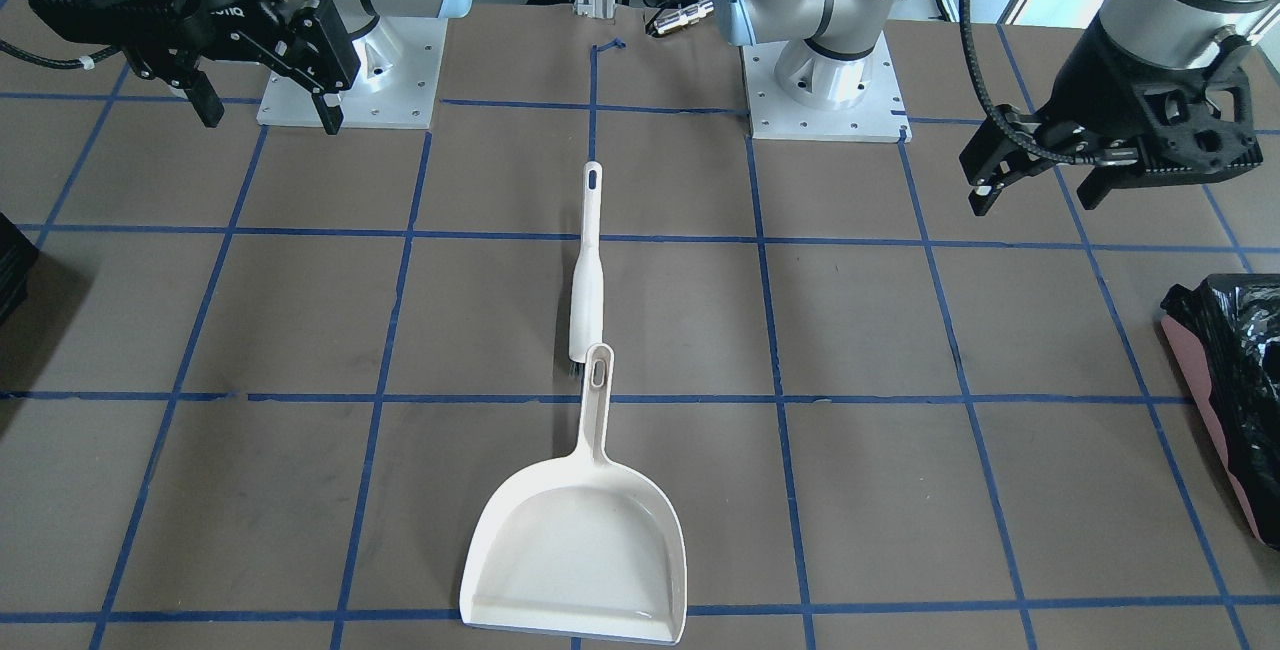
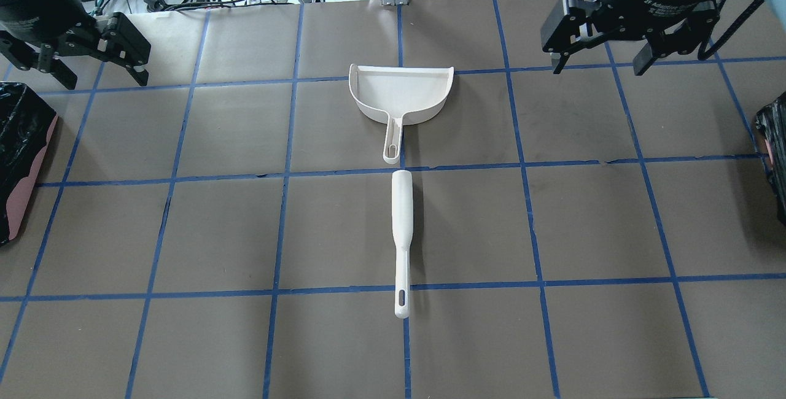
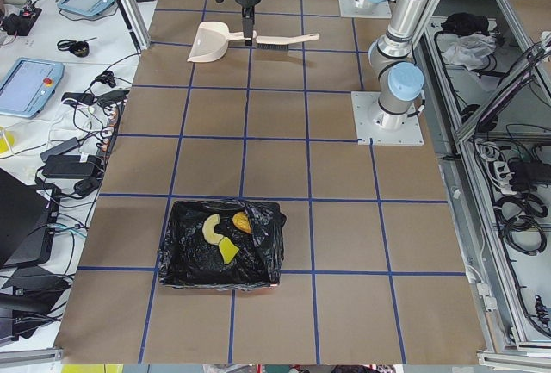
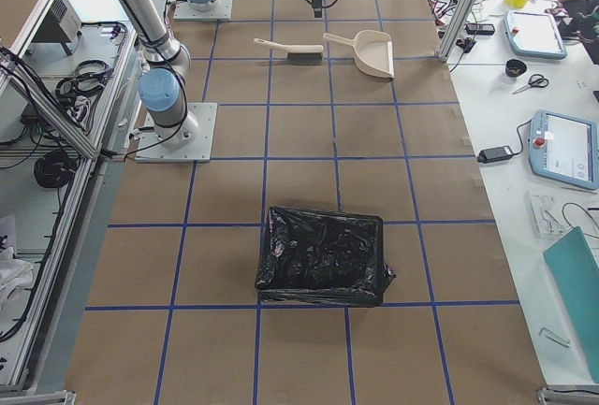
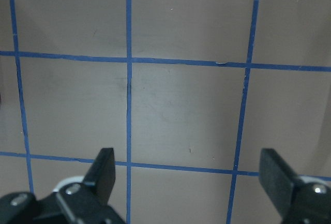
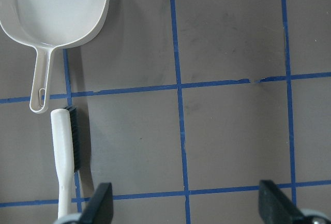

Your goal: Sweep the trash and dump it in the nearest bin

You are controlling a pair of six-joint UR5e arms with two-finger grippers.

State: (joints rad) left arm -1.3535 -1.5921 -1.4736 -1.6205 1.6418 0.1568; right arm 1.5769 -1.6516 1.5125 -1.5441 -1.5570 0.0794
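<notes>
Left claw (image 2: 103, 78) and right claw (image 2: 599, 67) both released, hovering over the desk (image 2: 583, 221).
You see each claw's jaws spread wide and gripping nothing, one near each far corner. The trash (image 3: 228, 251), three small pieces, lies inside the bin (image 3: 269, 252) at the robot's left end. Dustpan (image 2: 400, 92) and brush (image 2: 402, 221) lie end to end mid-desk, well apart from both claws.

A brown table (image 2: 245, 227) is crossed by a blue grid; dustpan (image 2: 402, 95) and brush (image 2: 402, 227) are seen as cream-white. The bin (image 2: 18, 135) is lined glossy black over pink, its trash (image 3: 211, 229) seemingly golden-yellow.
</notes>
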